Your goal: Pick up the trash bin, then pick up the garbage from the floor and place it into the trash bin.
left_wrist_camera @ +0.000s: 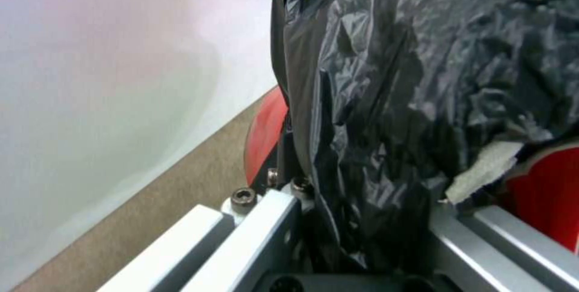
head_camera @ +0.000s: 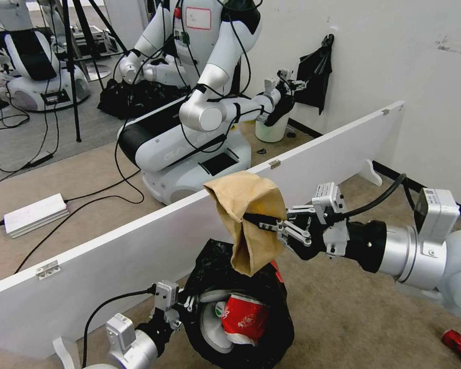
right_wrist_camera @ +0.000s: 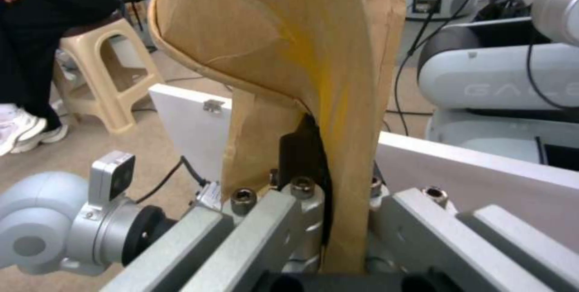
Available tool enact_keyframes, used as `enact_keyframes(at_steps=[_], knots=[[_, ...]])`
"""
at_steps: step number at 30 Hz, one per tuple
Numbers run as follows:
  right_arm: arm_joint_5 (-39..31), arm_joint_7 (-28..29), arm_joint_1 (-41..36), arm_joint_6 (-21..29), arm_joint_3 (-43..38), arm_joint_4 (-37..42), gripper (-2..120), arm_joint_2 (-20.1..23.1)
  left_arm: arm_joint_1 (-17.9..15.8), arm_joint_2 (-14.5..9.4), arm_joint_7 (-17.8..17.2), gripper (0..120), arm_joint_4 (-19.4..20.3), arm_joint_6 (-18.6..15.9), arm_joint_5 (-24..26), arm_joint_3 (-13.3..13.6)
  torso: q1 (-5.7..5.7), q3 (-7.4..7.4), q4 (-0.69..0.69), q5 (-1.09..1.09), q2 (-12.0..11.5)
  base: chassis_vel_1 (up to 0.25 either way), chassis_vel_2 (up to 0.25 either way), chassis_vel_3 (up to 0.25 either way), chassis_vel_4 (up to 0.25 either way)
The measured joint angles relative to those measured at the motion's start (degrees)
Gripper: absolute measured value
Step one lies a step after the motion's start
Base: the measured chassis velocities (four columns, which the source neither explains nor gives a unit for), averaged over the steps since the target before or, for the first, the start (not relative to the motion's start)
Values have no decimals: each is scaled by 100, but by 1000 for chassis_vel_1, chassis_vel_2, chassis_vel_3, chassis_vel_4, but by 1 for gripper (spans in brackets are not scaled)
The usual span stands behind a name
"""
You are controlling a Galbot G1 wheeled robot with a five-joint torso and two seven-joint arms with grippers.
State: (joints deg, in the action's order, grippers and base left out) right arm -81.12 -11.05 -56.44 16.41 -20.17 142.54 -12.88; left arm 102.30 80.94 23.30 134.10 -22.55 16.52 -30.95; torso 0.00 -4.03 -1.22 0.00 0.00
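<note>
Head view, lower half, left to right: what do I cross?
Left gripper clamped on the bin's rim → trash bin holding a red-white paper cup → right gripper holding the tan paper bag → red can on the floor.

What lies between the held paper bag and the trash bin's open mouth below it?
Nothing; the head view shows bare air between the paper bag and the trash bin.

Ahead of you a low white partition board runs diagonally across the tan floor. Beyond it stands another white robot, with a white bin just beside the wall. A white power box lies on the floor, well left, cables trailing from it. A tan plastic stool stands farther off.
</note>
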Motion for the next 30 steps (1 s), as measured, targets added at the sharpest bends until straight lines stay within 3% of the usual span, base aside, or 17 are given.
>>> enact_keyframes(at_steps=[11, 16, 20, 24, 30], knots=[[4, 54, 818, 4, 1022, -97, 0, -169, -164, 5, -8, 0, 103, -84, 105, -10, 0, 0, -1, 0, 0, 0, 0, 0, 0], [18, 46, 1734, 0, 1931, -228, 0, -367, -209, 51, -8, 0, 122, -100, 105, 16, 0, 0, 1, 0, 0, 0, 0, 0, 0], [41, 37, 1911, -3, 2175, -249, 0, -413, -230, 57, -8, 0, 122, -110, 105, 16, 0, 0, -1, 0, 0, 0, 0, 0, 0], [76, 25, 2494, -19, 2936, -306, 0, -627, -272, 62, -8, 0, 123, -132, 108, 38, 0, 0, 1, 0, 0, 0, 0, 0, 0], [89, -4, 2717, -28, 3335, -426, 0, -788, -282, 62, -6, 0, 131, -149, 117, 74, 0, 0, -1, 0, 0, 0, 0, 0, 0]])
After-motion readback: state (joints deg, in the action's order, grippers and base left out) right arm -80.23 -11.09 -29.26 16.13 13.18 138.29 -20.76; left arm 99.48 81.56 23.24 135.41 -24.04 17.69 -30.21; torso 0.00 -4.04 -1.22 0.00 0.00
